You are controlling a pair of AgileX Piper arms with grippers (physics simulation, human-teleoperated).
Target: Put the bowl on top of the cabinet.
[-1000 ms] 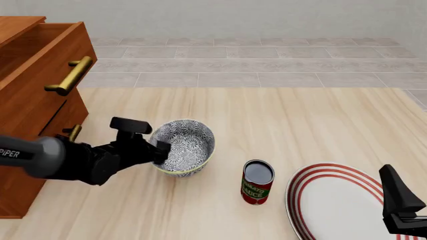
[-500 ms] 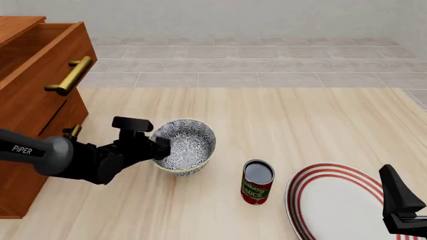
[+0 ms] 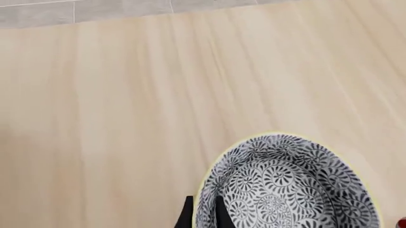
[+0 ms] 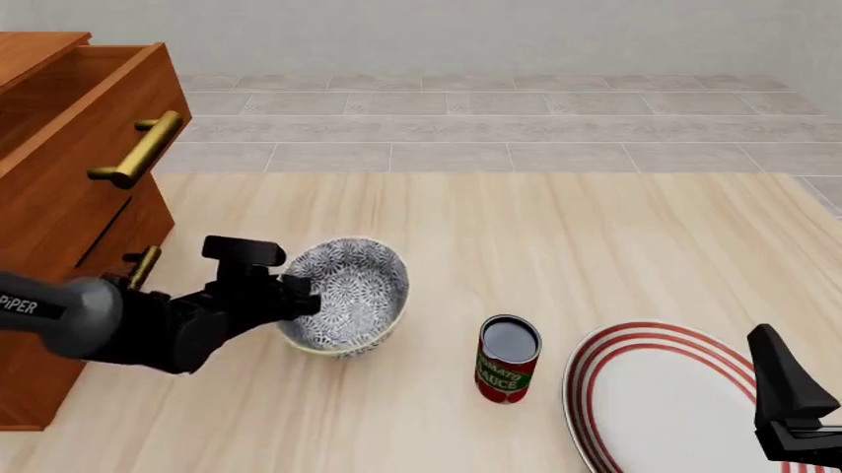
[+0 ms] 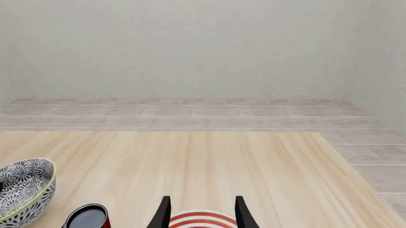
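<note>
Tabletop (image 4: 593,227): bowl (image 4: 345,294) rim (tilted) between fingers (image 3: 220,214)

Open tool (image 5: 199,213) above plate (image 5: 201,220)

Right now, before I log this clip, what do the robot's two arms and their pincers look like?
The left arm has a rounded grey segment with white PIPER lettering, then black angular links to a black left pincer. Its fingers are thin, dark and flat. The right pincer has two slim black fingers; in the front view its body is a black, pointed block. No cables are visible.
</note>
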